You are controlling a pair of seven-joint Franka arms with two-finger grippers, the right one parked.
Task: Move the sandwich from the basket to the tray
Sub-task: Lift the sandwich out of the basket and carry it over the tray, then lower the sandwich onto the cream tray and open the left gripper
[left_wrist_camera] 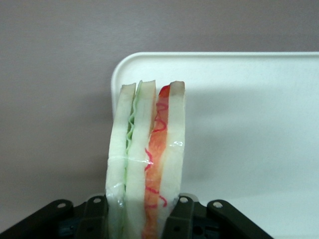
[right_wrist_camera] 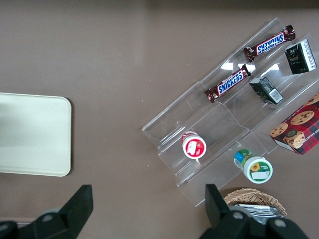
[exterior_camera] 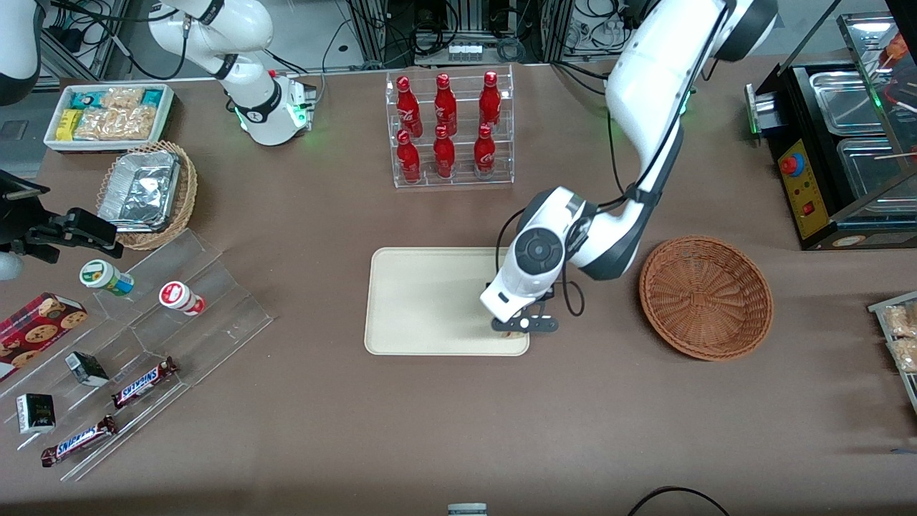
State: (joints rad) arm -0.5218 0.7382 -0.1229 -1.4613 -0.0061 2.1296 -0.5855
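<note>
Your gripper (left_wrist_camera: 144, 211) is clamped on the sandwich (left_wrist_camera: 147, 164): in the wrist view the two black fingers (left_wrist_camera: 182, 214) press against the outer bread slices, and the wedge stands on edge between them with its green and red-orange filling stripes facing the camera under clear wrap. From the front you see the gripper (exterior_camera: 517, 326) low over the tray (exterior_camera: 423, 301), at the tray corner nearest the front camera and toward the working arm's end; the wrist hides the sandwich itself there, and you cannot tell whether it touches the tray floor. The rest of the cream tray is bare. Just beside it, toward the working arm's end, the reddish-brown basket (exterior_camera: 706, 297) sits with nothing in it.

For readable writing, look toward the parked arm's end: two bars marked SNICKERS (exterior_camera: 143, 382) lie on the clear stepped stand (exterior_camera: 186, 301), along with two small lidded cups (exterior_camera: 106, 277), dark little boxes and a red cookie box (exterior_camera: 36, 333). A lighter wicker basket (exterior_camera: 179, 204) there holds a foil container (exterior_camera: 140, 190), and a white bin (exterior_camera: 107, 115) holds snack packets. Farther from the front camera than the tray, a clear rack (exterior_camera: 450, 129) carries six red bottles with white script you cannot read.
</note>
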